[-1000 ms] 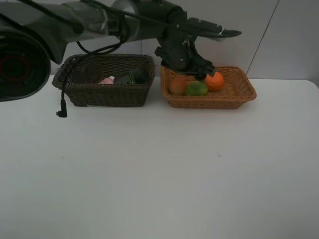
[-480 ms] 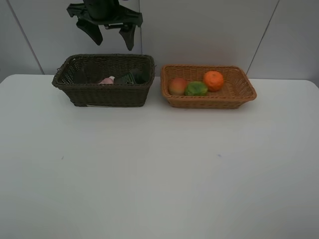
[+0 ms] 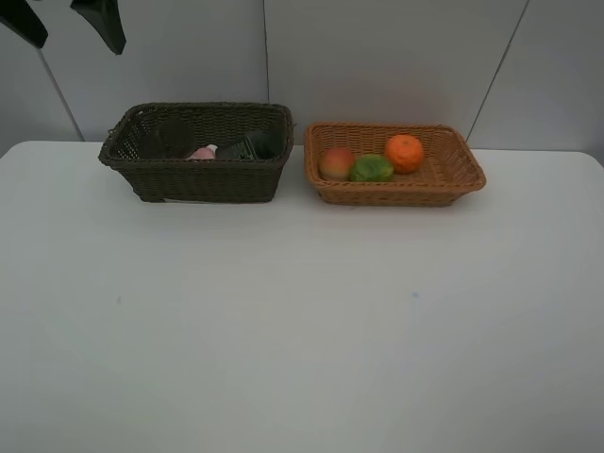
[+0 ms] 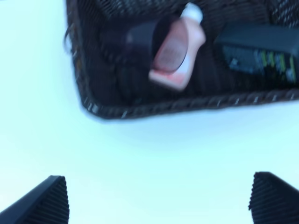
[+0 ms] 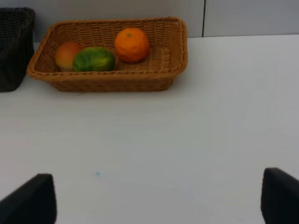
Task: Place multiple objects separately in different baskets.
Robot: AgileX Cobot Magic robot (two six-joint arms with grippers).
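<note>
The dark brown basket [image 3: 203, 179] holds a pink squeeze bottle [image 3: 201, 152], a dark green pump bottle [image 3: 250, 146] and a dark cup [image 3: 170, 140]. The light tan basket [image 3: 396, 193] to its right holds a red-yellow peach [image 3: 337, 162], a green fruit [image 3: 372, 168] and an orange [image 3: 405, 152]. My left gripper [image 3: 64, 21] hangs open and empty, high at the back left corner. In its wrist view the pink bottle [image 4: 175, 51] lies against the cup [image 4: 135, 39], beside the pump bottle [image 4: 261, 53]. My right gripper [image 5: 154, 200] is open over bare table, facing the tan basket [image 5: 112, 81].
Both baskets stand side by side at the back of the white table [image 3: 302, 321], close to the grey wall panels [image 3: 377, 57]. The dark basket's corner [image 5: 14, 46] shows at the edge of the right wrist view.
My left arm has swung from over the tan basket, leftward past the dark basket, up to the back left corner. The fruits and bottles have not moved.
</note>
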